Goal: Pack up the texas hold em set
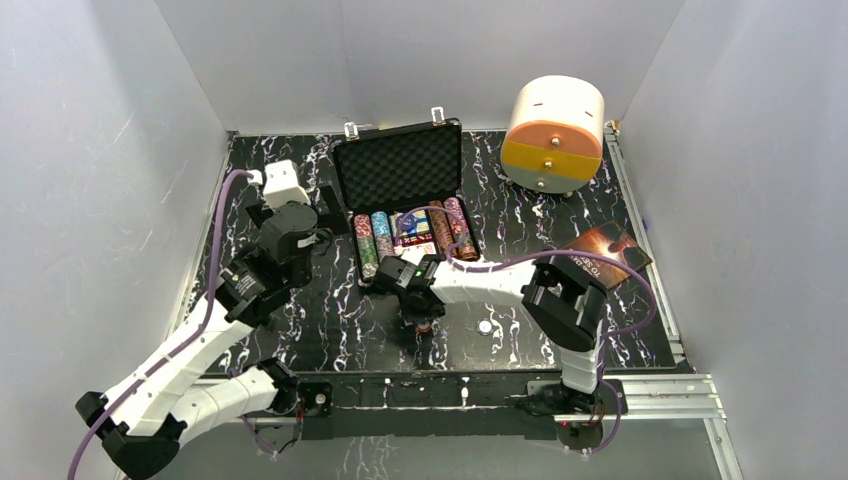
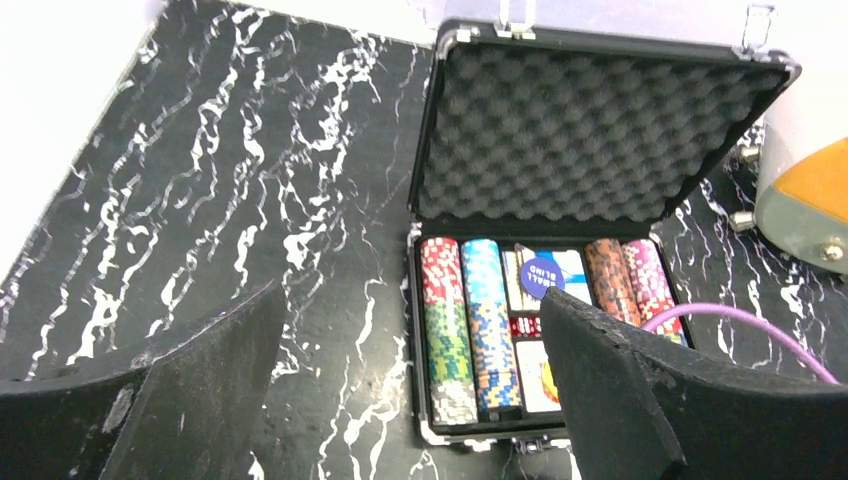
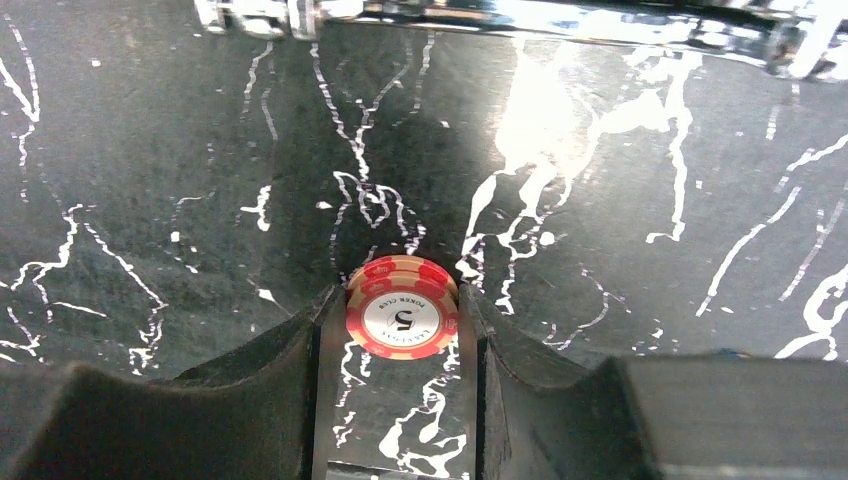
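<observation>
The black briefcase (image 1: 400, 165) sits at the upper middle of the top view, on the black marbled bench (image 1: 330, 335). Its foam-lined lid stands raised at the back. In the left wrist view its tray holds rows of striped poker chips (image 2: 447, 335): a red-green-grey row and a blue row on the left, and an orange-brown and a pink row on the right. Between them lie cards, a blue disc (image 2: 541, 275) and small red dice (image 2: 527, 326).

The left gripper (image 2: 408, 298) hovers at the left of the case, facing the tray. Its fingers (image 2: 215, 370) are spread wide with nothing between them.

The right gripper (image 1: 420, 322) points down at the bench in the lower middle of the top view, in front of the case. In the right wrist view it pinches a red poker chip (image 3: 402, 312) marked with a 5, one finger (image 3: 330, 340) pressed against each side. I cannot tell whether the chip is resting on the bench or lifted off it. What may be a second chip's edge peeks out behind it.

A small pale disc (image 1: 485, 326) lies loose on the bench just to the right of that gripper.

A white-and-orange drawer box (image 1: 555, 135) stands at the upper right. A brown book (image 1: 608, 255) lies at the right edge.
</observation>
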### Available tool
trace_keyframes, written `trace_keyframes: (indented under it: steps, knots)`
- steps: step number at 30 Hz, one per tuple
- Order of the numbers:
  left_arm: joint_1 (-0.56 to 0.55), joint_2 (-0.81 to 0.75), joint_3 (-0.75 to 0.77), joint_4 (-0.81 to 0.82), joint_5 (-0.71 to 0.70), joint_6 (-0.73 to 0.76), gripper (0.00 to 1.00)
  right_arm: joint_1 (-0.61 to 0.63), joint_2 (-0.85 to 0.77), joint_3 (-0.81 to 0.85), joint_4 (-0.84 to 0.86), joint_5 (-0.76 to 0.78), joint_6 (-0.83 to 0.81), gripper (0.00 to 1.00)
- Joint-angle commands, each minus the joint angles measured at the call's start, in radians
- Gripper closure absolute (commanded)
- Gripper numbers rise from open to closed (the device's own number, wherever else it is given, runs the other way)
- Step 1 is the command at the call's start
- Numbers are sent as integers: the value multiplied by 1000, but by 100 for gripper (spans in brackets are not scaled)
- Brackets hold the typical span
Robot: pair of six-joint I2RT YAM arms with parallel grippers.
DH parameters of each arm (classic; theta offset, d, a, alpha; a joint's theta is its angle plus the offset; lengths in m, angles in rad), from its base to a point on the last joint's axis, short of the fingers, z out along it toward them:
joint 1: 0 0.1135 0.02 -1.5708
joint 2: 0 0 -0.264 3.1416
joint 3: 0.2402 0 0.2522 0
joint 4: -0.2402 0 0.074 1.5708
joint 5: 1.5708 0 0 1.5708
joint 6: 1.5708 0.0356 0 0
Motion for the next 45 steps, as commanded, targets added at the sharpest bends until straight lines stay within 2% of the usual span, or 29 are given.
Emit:
trace_keyframes:
  steps: [1, 8, 12, 16, 21, 26, 29, 33, 38, 45]
  knots:
    - [3, -19, -57, -71, 60, -130, 2, -23, -90, -32, 12, 51, 26, 60]
    - [3, -36, -214, -51, 229, -309, 2, -127, -215, -139, 102, -108, 37, 60]
    - [3, -30, -315, 44, 374, -350, 2, -206, -287, -217, 170, -207, 75, 60]
    - [3, -20, -397, 185, 565, -311, 2, -292, -373, -295, 224, -281, 114, 59]
    - [3, 29, -467, 344, 735, -351, 2, -389, -471, -363, 280, -340, 167, 59]
    - [2, 171, -486, 544, 958, -405, 2, -468, -536, -396, 307, -386, 208, 59]
    - [-17, 260, -481, 664, 1030, -442, 3, -505, -565, -414, 328, -419, 239, 58]
    - [-70, 335, -471, 777, 1017, -483, 8, -540, -585, -431, 353, -462, 275, 58]
    - [-109, 396, -466, 856, 945, -541, 20, -566, -609, -458, 404, -509, 339, 58]
    - [-124, 467, -416, 885, 885, -544, 45, -579, -612, -473, 430, -544, 379, 58]
